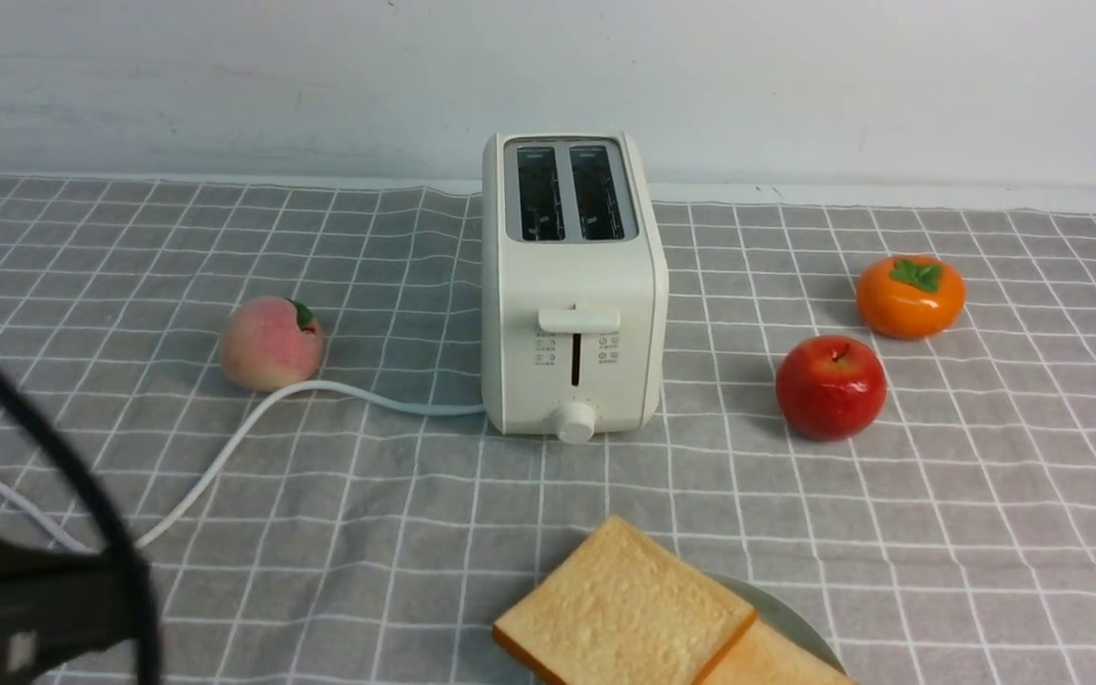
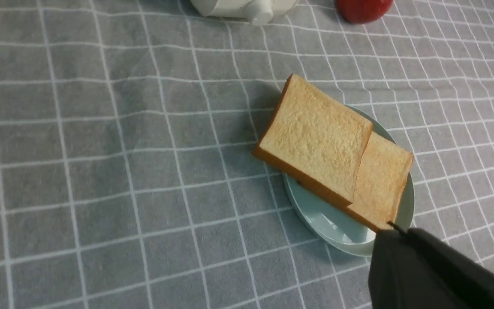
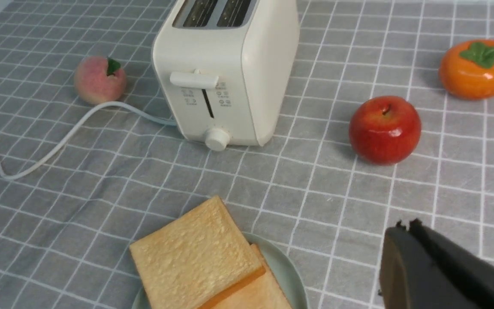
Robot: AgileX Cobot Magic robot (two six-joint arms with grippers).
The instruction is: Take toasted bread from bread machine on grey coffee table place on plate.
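I get bright, soft, even light in all three views, with only faint shadows beside the bread machine (image 1: 572,285) and the red apple (image 1: 831,386), whose skin shows small white glints. At the grey coffee table (image 1: 986,533)'s front left corner, my left arm (image 1: 15,609) is a dark, out-of-focus blur.

Two slices of toasted bread (image 1: 624,609) overlap on the one plate (image 1: 795,618) at the near edge of the one grey coffee table (image 1: 986,533). One bread machine (image 1: 572,285) stands in the middle, with two slots (image 1: 540,192) and one cord (image 1: 225,447). There are three fruits: one peach (image 1: 270,342) to the left, and one red apple (image 1: 831,386) and one orange persimmon (image 1: 910,296) to the right.
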